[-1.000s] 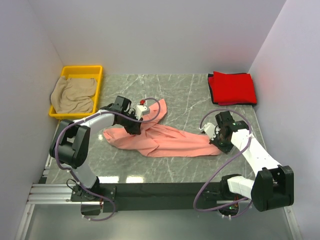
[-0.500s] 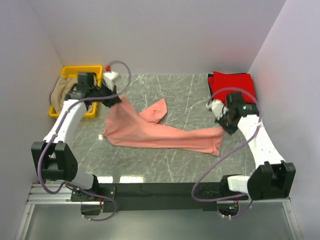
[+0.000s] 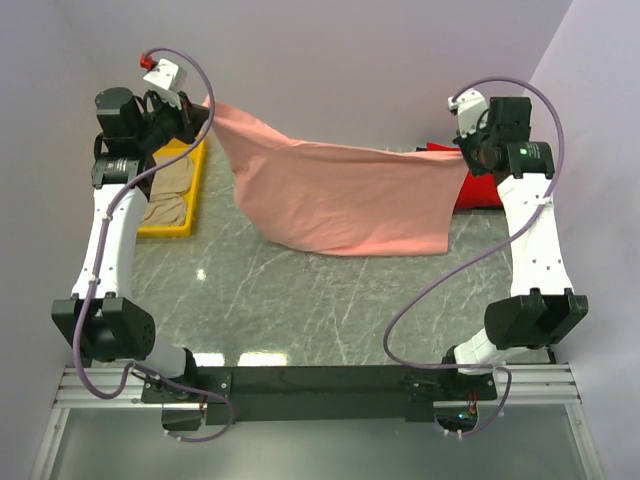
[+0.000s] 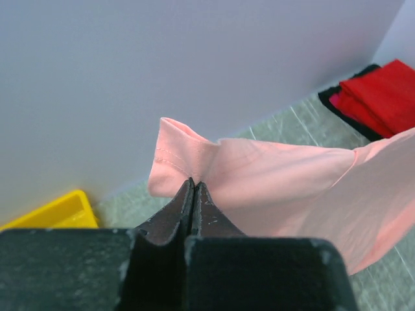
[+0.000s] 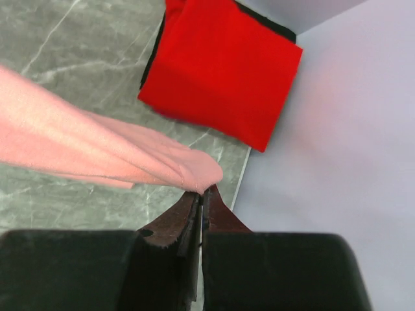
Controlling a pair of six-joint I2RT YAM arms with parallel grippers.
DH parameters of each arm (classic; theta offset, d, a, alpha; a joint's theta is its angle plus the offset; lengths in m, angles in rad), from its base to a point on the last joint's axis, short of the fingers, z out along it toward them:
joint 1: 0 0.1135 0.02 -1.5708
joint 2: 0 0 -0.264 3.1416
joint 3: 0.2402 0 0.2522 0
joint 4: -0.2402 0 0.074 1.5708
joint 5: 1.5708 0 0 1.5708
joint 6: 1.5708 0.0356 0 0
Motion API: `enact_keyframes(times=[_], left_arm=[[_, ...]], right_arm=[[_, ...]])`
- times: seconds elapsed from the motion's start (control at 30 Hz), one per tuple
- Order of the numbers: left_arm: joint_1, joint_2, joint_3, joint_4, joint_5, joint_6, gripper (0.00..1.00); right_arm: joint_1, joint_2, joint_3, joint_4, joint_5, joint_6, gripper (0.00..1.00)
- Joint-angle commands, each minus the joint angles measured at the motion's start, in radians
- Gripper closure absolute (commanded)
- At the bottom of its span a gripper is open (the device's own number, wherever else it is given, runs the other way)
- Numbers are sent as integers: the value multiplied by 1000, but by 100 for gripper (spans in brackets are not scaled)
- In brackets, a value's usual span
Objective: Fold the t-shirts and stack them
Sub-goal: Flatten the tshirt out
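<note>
The salmon-pink t-shirt hangs spread in the air between both arms, its lower edge just above the table. My left gripper is shut on its upper left corner, seen pinched in the left wrist view. My right gripper is shut on its upper right corner, seen pinched in the right wrist view. The bright red t-shirt lies folded at the back right, partly behind the pink one; it also shows in the right wrist view. The beige-tan t-shirt lies crumpled in the yellow bin.
The grey marble table lies below the hanging shirt. White walls stand close on the left, back and right. The black rail with the arm bases runs along the near edge.
Both grippers rose and moved apart toward the back corners, lifting the pink shirt off the table and stretching it out in the air.
</note>
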Motion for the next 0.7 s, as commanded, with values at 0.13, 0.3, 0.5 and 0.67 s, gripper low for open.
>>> enact_keyframes(times=[0.13, 0.3, 0.5, 0.67], left_arm=[[9, -142, -83, 131, -128, -20, 99], [-34, -214, -88, 157, -356, 17, 99], [-224, -211, -86, 162, -625, 86, 100], [-339, -201, -100, 200, -742, 103, 100]], right_arm=[[-40, -134, -46, 119, 89, 38, 100], [-54, -233, -69, 273, 196, 84, 100], [-54, -208, 68, 301, 247, 136, 100], [-50, -165, 203, 296, 263, 131, 100]])
